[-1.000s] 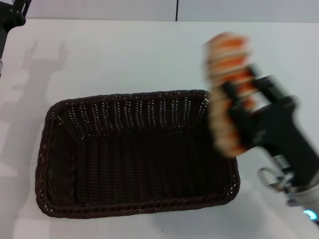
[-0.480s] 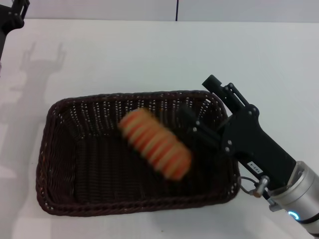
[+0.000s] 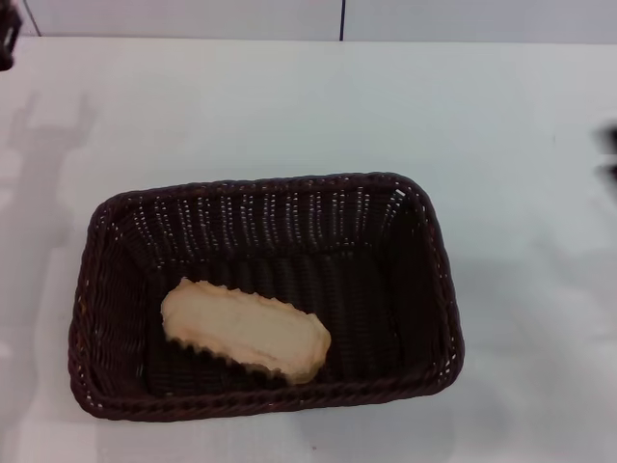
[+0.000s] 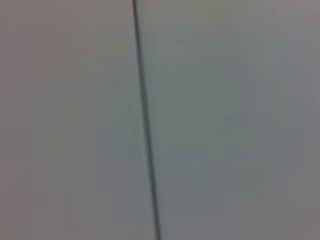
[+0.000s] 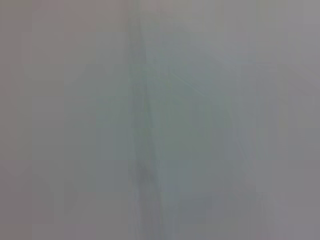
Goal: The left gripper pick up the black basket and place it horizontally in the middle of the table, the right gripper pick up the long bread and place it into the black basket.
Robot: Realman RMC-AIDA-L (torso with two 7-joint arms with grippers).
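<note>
- Long bread lying underside-up in black basket, mid-table; both steps look done.
- Left gripper, right gripper barely at frame edges; fingers' state: can't tell.

You won't find any lettering, label, brand, number or sign to read in these views. The black basket, the long bread lying in it and the white counter all show plain, unmarked surfaces.
</note>
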